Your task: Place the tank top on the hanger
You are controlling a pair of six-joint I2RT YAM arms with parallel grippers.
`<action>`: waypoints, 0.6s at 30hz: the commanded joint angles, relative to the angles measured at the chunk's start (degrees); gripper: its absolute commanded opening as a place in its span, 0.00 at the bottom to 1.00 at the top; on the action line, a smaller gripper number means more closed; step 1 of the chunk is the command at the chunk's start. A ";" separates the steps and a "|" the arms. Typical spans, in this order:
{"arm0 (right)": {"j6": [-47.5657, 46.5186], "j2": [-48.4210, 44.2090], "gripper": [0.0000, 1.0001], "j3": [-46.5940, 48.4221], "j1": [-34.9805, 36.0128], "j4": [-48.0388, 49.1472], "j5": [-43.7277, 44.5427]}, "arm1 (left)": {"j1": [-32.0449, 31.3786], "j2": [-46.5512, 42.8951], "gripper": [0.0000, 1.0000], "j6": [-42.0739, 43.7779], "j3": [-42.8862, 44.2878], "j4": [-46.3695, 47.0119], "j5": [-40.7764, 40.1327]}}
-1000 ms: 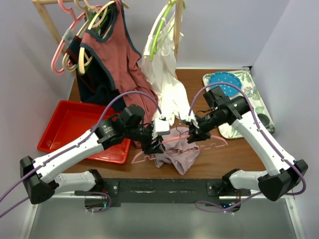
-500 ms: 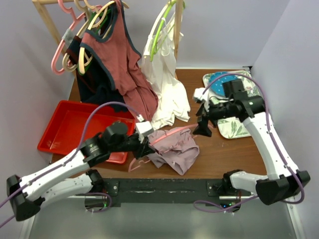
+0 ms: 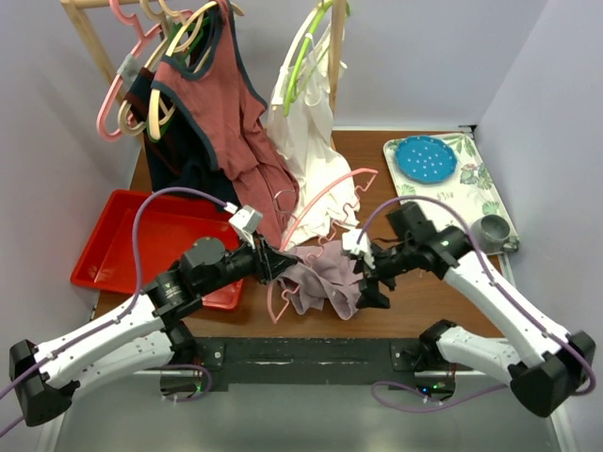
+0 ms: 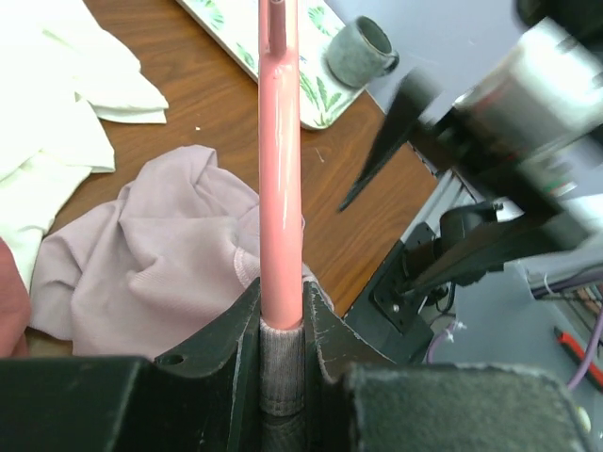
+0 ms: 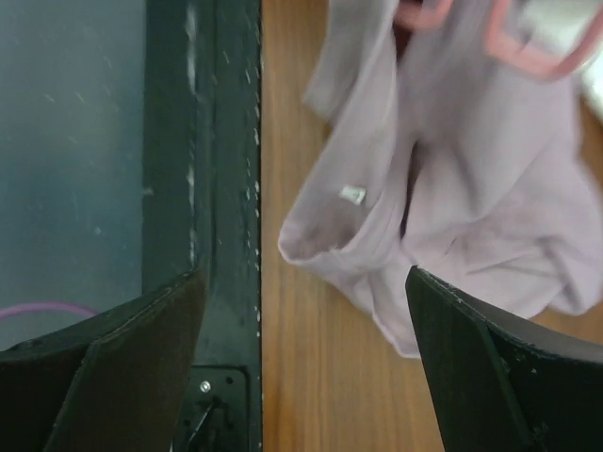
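Note:
The salmon-pink hanger (image 3: 325,202) slants up from the table's front toward the white garment, its lower part at my left gripper (image 3: 267,261). In the left wrist view that gripper (image 4: 281,303) is shut on the hanger's bar (image 4: 280,169), with a bit of greyish ribbed fabric in the jaws below it. The mauve tank top (image 3: 323,281) lies crumpled under the hanger, partly draped over it. My right gripper (image 3: 369,282) stands open by the top's right edge. In its own view the right gripper (image 5: 301,325) is wide over the top's (image 5: 452,217) hem, holding nothing.
A red bin (image 3: 122,243) sits at the left. The rack at the back holds a rust-red tank top (image 3: 212,104) and a white garment (image 3: 311,160). A patterned tray (image 3: 471,188) at the right carries a blue plate (image 3: 426,159) and a grey mug (image 3: 492,229). The table's front rail (image 5: 226,188) is close by.
My right gripper opened, let go, pulled back right, then came down by the top's right edge. My left gripper swung the hanger so its far end rose toward the white garment.

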 commanded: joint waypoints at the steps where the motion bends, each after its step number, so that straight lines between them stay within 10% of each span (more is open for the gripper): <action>1: 6.90 3.04 0.89 -3.27 5.01 14.72 15.52 | 0.09 -0.77 0.00 -4.74 2.44 9.24 -5.97; 11: 12.45 7.35 0.88 -8.72 12.42 27.20 26.78 | 0.00 -3.32 0.00 -6.59 2.44 8.19 -10.99; 18: 15.26 7.26 0.67 -11.53 12.51 30.99 38.91 | 0.00 -5.70 0.00 -6.15 2.17 5.73 -12.31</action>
